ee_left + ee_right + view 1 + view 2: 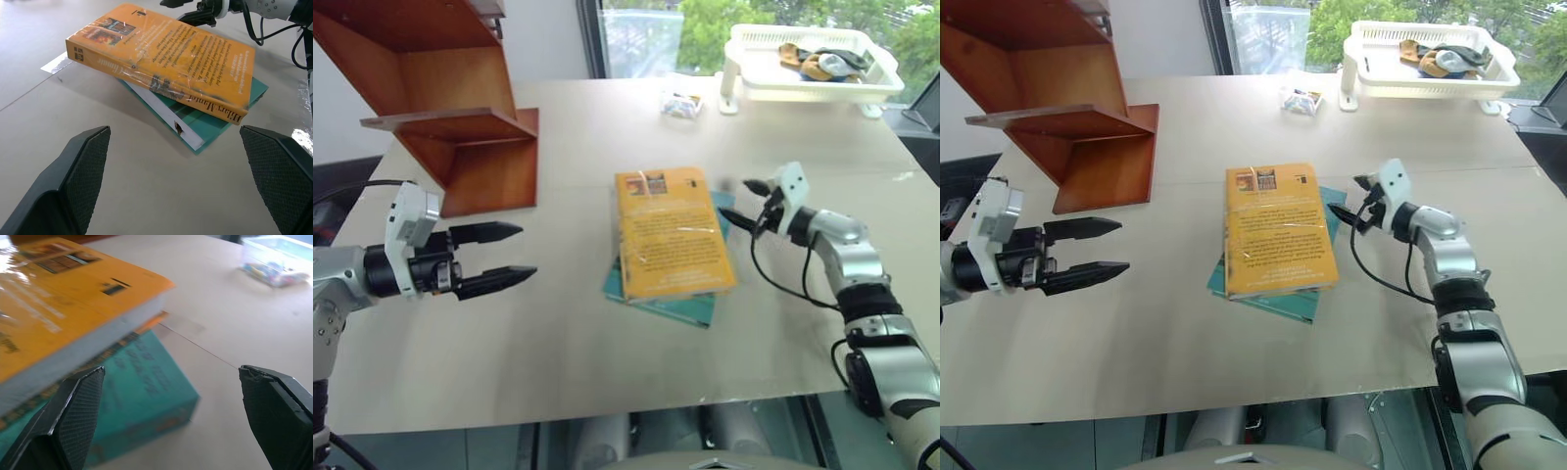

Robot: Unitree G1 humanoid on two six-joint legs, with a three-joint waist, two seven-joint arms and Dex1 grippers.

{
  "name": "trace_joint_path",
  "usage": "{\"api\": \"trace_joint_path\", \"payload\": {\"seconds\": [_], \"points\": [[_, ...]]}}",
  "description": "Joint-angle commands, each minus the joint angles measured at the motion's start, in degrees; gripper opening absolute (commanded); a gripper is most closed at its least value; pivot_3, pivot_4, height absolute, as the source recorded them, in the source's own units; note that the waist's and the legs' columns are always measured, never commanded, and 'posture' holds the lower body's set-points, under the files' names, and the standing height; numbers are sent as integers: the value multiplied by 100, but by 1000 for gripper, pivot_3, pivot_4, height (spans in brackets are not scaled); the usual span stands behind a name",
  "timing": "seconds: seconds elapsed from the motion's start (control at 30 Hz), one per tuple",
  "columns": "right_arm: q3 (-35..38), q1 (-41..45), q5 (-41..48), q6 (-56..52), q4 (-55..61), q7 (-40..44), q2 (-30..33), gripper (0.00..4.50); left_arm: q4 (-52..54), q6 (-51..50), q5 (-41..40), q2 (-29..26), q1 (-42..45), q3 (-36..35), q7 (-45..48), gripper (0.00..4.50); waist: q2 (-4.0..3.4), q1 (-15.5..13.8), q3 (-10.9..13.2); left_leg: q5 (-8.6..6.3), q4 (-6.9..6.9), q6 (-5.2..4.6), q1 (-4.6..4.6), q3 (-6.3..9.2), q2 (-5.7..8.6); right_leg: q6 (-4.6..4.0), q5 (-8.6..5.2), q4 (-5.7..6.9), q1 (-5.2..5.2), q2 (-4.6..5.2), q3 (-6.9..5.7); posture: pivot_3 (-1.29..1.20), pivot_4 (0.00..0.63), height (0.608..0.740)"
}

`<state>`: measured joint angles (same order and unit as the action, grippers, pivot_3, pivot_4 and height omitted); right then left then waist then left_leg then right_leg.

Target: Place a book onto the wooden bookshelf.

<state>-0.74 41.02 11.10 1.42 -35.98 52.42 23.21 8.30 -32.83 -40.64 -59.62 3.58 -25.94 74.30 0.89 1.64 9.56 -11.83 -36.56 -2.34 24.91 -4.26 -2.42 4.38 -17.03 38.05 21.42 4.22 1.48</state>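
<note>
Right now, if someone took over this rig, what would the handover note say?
Left pincer: open, holding nothing, above the table between the bookshelf and the books.
Right pincer: open, holding nothing, at the far right corner of the yellow book, not gripping it.
Yellow book lies flat on a thinner teal book mid-table. Bookshelf stands at the far left of the table.
Done: nothing yet; book not lifted.
Left: grasp the yellow book, lift it off the teal one, set it on a shelf board.

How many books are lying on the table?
2. The yellow-orange book lies on top, near the middle of the table; the thinner teal book lies under it, sticking out at its edges. Nothing shows a third beneath.
</note>
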Motion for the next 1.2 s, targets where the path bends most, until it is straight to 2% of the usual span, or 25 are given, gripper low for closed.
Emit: {"api": "trace_joint_path", "payload": {"seconds": [0.03, 0.37, 0.73, 0.9, 1.03, 1.2], "points": [[-123, 321, -132, 469, -255, 324, -29, 4500, 133, 75, -8, -28, -34, -236, -60, 4463, 0, 11, 0, 0, 0, 0, 0, 0, 0, 0, 0, 0, 0, 1, 0, 0, 150, 740], [-254, 546, -99, 829, -576, 1153, -294, 4500, 120, 120, 1, -8, -146, -293, -117, 4463, -1, 77, 1, 1, 1, 2, -1, 0, -4, 0, 0, 3, 0, 0, 0, 0, 150, 740], [-253, 602, -151, 837, -575, 1232, -512, 4500, -347, 192, 119, 12, -158, -108, -29, 4463, -2, 81, 1, 3, 1, 6, -3, 1, -4, 0, 0, 6, 1, -1, -1, 0, 150, 740], [-144, 601, -154, 902, -584, 1174, -369, 4500, -473, -89, -164, 500, 105, 296, -70, 4463, -3, 61, 1, 4, 1, 6, -4, 0, -4, 0, 0, 8, 1, 1, 0, 0, 150, 740], [-30, 226, 159, 469, 412, 1442, 25, 4500, -1099, -268, -317, 1246, 721, 623, -235, 4463, 1, 8, 3, 4, -6, 6, 0, 7, 1, 0, 1, 15, 0, 4, -5, 0, 150, 740], [113, -759, 654, -474, 2314, 1741, 871, 4500, -2146, -465, -107, 1304, 1351, 1073, 92, 4463, 3, 1, 2, 3, -9, 5, 0, 8, 7, 0, 0, 22, 1, 1, -5, 0, 150, 740]]}}
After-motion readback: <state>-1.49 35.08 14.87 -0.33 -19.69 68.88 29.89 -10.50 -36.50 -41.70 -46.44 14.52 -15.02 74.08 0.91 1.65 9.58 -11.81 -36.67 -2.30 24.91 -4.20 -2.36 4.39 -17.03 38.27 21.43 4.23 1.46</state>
